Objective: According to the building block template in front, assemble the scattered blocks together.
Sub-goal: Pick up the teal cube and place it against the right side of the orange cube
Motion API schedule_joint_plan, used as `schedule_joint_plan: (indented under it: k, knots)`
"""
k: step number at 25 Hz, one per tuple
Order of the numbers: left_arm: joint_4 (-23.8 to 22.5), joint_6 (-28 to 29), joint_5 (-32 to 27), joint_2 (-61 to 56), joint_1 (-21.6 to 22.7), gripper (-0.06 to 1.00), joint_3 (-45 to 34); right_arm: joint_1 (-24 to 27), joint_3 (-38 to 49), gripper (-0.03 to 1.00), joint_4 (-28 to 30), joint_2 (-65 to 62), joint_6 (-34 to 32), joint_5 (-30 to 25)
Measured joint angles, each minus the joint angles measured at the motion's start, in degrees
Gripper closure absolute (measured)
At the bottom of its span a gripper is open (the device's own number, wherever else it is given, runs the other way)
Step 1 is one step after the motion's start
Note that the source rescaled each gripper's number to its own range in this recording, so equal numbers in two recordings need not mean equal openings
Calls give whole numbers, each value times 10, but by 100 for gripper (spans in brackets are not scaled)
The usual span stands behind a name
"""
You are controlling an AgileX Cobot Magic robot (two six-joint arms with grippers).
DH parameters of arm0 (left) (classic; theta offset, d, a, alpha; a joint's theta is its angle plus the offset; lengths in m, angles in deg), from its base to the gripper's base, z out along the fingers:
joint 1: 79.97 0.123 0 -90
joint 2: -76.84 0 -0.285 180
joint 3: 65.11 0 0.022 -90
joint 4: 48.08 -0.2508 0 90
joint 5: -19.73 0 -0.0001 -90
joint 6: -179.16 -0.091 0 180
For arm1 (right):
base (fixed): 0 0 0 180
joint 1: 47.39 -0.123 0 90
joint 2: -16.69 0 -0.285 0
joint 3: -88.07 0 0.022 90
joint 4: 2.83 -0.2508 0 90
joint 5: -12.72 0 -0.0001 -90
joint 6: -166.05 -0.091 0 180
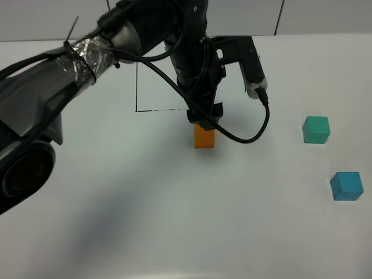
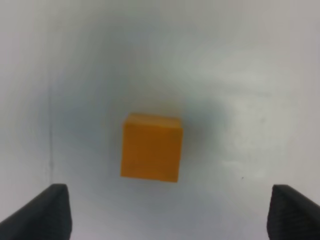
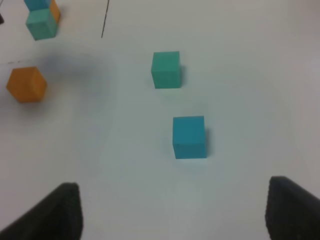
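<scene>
The orange cube (image 1: pixel 204 137) lies on the white table just in front of the black drawn outline (image 1: pixel 137 93). My left gripper (image 1: pixel 203 118) hangs right over it, open and empty. In the left wrist view the orange cube (image 2: pixel 151 148) sits ahead of and between the dark fingertips (image 2: pixel 50 212). The loose teal-green cube (image 1: pixel 316 129) and the loose blue cube (image 1: pixel 347 186) lie far right. My right gripper (image 3: pixel 172 215) is open and empty, with the blue cube (image 3: pixel 189 136) and green cube (image 3: pixel 166 69) ahead of it. The template (image 3: pixel 41 24), a blue cube behind a teal-green cube, shows with an orange bit beside it.
My left arm (image 1: pixel 70 75), wrapped in silver tape, crosses the table from the left and hides the template in the high view. Its camera housing and cable (image 1: pixel 251 64) hang to the right of the gripper. A black outline stroke (image 3: pixel 104 20) shows in the right wrist view.
</scene>
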Motion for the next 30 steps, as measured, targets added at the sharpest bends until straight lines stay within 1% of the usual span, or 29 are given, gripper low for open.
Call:
schedule_joint_plan:
  k: [4, 7, 10, 13, 18, 21, 24, 27, 30]
  knots:
    - [2, 68, 0, -26, 24, -4, 0, 0, 0, 43, 0, 0, 0, 0]
    - [1, 116, 0, -40, 54, -4, 0, 0, 0, 43, 0, 0, -1, 0]
    - [0, 146, -1, -51, 91, -4, -9, 0, 0, 43, 0, 0, -1, 0]
    - [0, 168, -1, -68, 129, -4, -40, 0, 0, 43, -1, 0, -1, 0]
    - [0, 203, 7, -120, 201, -4, -132, 0, 0, 43, -1, 0, -1, 0]
    - [-4, 241, 52, -162, 253, -4, -198, 0, 0, 43, -1, 0, 0, 0]
    - [-25, 278, 89, -213, 295, -4, -262, 0, 0, 43, -1, 0, 0, 0]
    - [-50, 316, 108, -269, 325, -4, -314, 0, 0, 43, -1, 0, 0, 0]
    - [-80, 363, 116, -331, 335, -4, -359, 0, 0, 43, -1, 0, 0, 0]
